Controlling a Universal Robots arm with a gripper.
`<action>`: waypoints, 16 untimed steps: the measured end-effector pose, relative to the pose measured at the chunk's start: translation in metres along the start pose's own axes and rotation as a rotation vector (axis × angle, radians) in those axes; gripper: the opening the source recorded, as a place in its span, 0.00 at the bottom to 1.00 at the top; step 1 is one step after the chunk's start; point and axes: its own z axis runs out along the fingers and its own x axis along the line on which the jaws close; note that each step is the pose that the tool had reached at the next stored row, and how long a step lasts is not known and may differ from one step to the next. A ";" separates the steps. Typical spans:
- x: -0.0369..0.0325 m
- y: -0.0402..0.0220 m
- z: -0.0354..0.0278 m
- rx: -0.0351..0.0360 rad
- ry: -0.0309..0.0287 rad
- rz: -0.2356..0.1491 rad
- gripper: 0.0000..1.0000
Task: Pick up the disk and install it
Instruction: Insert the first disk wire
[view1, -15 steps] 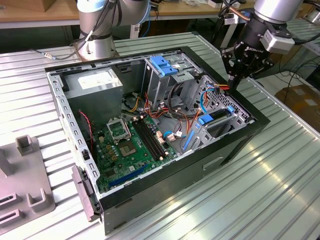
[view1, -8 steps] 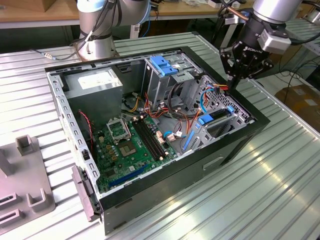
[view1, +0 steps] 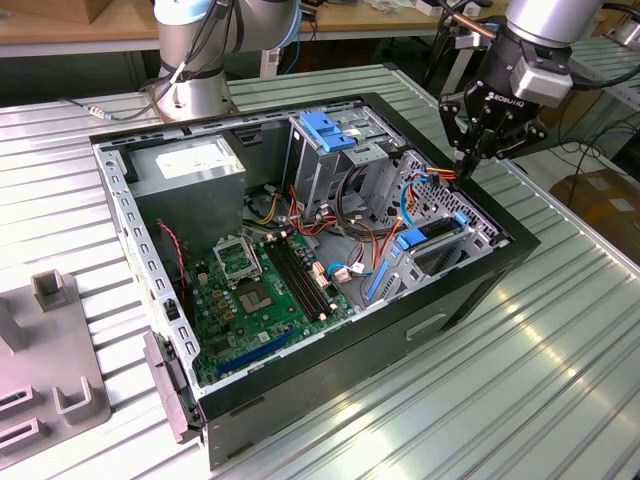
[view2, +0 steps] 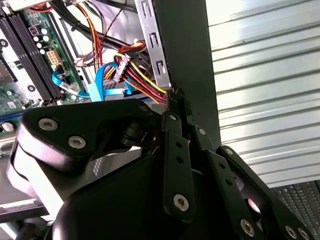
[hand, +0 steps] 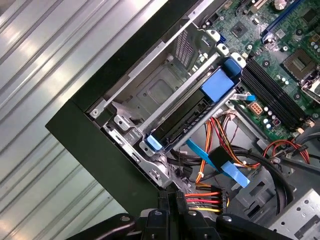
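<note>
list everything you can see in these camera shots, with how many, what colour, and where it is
computer case: one, black, open, on the slatted metal table
motherboard: one, green, on the case floor
power supply: one, grey, back corner of the case
drive cage: one, grey metal with a blue latch piece on top
disk: one, dark with blue carrier frame, seated in the bay beside the case wall
cable bundle: one, red, yellow, orange and black, by the case edge
grey fixture: one, on the table at the exterior view's left
gripper: one, black, fingers together over the cables at the case edge
</note>
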 end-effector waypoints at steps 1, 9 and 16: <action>-0.0001 0.0001 0.0000 -0.0004 0.0000 0.007 0.16; -0.0003 0.0004 0.0000 -0.0045 -0.0002 0.102 0.16; -0.0004 0.0005 0.0000 -0.0081 -0.0006 0.187 0.16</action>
